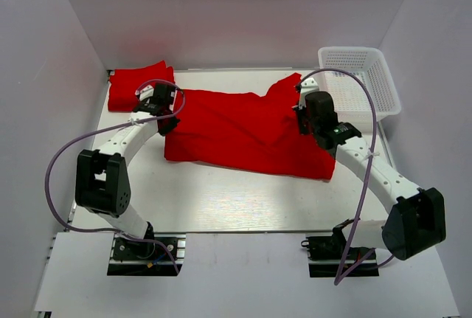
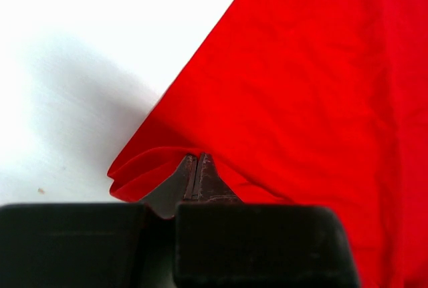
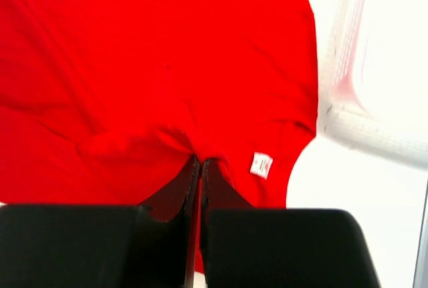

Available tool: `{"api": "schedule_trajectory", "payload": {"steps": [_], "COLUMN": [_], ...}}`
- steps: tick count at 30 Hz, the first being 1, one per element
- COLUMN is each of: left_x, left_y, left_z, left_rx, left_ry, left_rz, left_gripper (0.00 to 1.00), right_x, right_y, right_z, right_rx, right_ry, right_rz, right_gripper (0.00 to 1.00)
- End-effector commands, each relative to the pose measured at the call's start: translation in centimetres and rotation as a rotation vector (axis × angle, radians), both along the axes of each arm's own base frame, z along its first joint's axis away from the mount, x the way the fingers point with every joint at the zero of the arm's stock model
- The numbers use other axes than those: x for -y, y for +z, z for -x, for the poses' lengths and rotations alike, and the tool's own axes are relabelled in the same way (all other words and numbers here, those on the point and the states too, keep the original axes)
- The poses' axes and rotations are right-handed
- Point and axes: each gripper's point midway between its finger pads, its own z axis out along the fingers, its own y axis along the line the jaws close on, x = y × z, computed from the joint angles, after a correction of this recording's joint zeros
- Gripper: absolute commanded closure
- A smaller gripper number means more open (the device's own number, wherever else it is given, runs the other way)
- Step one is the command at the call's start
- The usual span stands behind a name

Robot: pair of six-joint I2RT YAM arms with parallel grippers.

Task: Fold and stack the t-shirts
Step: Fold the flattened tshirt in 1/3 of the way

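Overhead view: one spread t-shirt (image 1: 236, 130) lies rumpled across the middle of the counter (image 1: 221, 200), with a second, folded t-shirt (image 1: 133, 85) parked in the corner at 10 o'clock, well apart from the basket. The left gripper (image 1: 171, 120) sits at the spread shirt's 9 o'clock edge. Its wrist view shows the left gripper (image 2: 198, 161) closed, fingers pressed together with a fold of red hem pinched between them. The right gripper (image 1: 301, 115) is at the shirt's 2 o'clock side. Its wrist view shows the right gripper (image 3: 200, 164) likewise clamped on bunched cloth, with a small white label (image 3: 261, 165) just beside the pinch. My guess is the neck end, though I can't be sure. Step in hand looks like a two-handed lift to lay the shirt out or carry one edge over. To do it well, raise both pinches level and together, keep the cloth taut between them so the middle doesn't sag or wrinkle, carry toward 6 o'clock in one even sweep, and let go only once the edge lies flat. Uneven pull risks slipping a thin pinch. White mesh basket (image 1: 360, 49) stands at 2 o'clock, just beyond the right arm. Nothing shows inside it, and no cloth touches it.
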Motion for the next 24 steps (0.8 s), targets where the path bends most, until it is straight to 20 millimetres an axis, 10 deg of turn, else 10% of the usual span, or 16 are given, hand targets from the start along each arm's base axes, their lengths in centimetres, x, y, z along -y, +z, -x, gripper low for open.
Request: {"api": "schedule_trajectory", "payload": {"steps": [1,12,13,14,16,20,24], "left_x": [-0.8,0.1,-0.4,-0.6,-1.0,-0.8,-1.3], "left_y": [2.4,-2.5,-3.6,-3.4,-3.5,-1.2,1.5], "left_z": [-2.0,-3.9,-3.9,-4.0,-4.3,-5.3,-4.9], "left_rx": [0.081,-0.107,-0.145,-0.16,-0.175,-0.13,-0.066], "left_ry": [0.004,-0.039,-0.016,-0.011,0.007,-0.002,-0.011], "left_rz": [-0.043,-0.029,-0.028,-0.039,-0.036,-0.033,-0.051], "left_gripper": [1.0,0.96,0.86,0.38,0.0,0.0,0.0], "right_x": [-0.8,2.2,2.8,3.4,3.3,2.7,0.2], "right_y": [1.9,-2.4,-2.7,-4.0,-2.9,-2.5,-1.2], "right_z": [-2.3,-7.4,-7.7,-8.6,-9.9,-10.8,-10.0], "right_rx": [0.087,-0.027,-0.041,-0.078,-0.073,-0.137,-0.146], "right_ry": [0.057,-0.177,-0.23,-0.288,-0.314,-0.314,-0.181], "right_rz": [-0.003,0.059,0.046,0.06,0.044,0.049,-0.033], "right_gripper": [1.0,0.92,0.89,0.83,0.7,0.12,0.1]}}
